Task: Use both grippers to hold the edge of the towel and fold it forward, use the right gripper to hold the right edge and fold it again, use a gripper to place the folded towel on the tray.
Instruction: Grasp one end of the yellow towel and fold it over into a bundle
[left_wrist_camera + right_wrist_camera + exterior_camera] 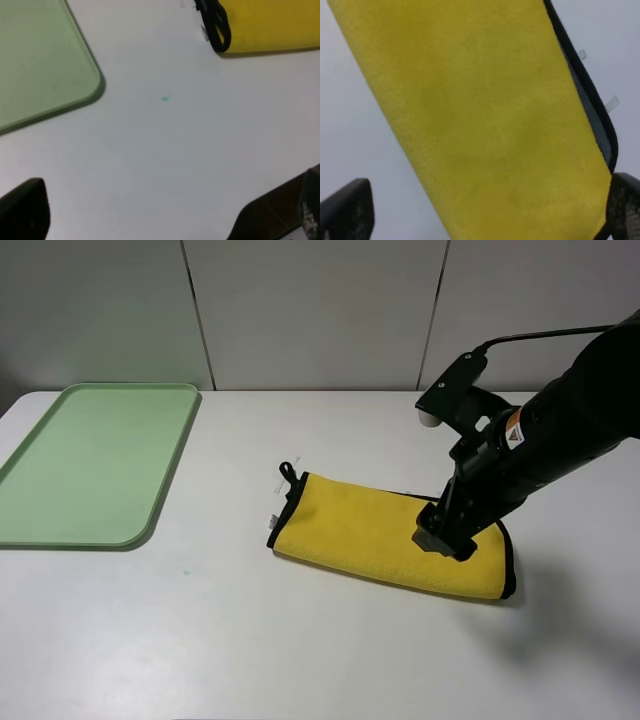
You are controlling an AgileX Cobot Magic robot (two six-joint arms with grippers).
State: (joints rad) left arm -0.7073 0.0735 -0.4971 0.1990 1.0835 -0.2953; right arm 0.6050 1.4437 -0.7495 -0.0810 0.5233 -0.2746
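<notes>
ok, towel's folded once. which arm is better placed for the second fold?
Right. The right gripper hangs open above the right end of the towel, the side to lift. The left gripper is open out of the head camera's view, not above the cloth.

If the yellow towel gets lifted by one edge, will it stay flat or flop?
The towel probably flops: it lies folded with a soft rounded crease. Its fuzzy pile likely grips rather than slips. Pushed across the smooth table, it may bunch, not slide.
</notes>
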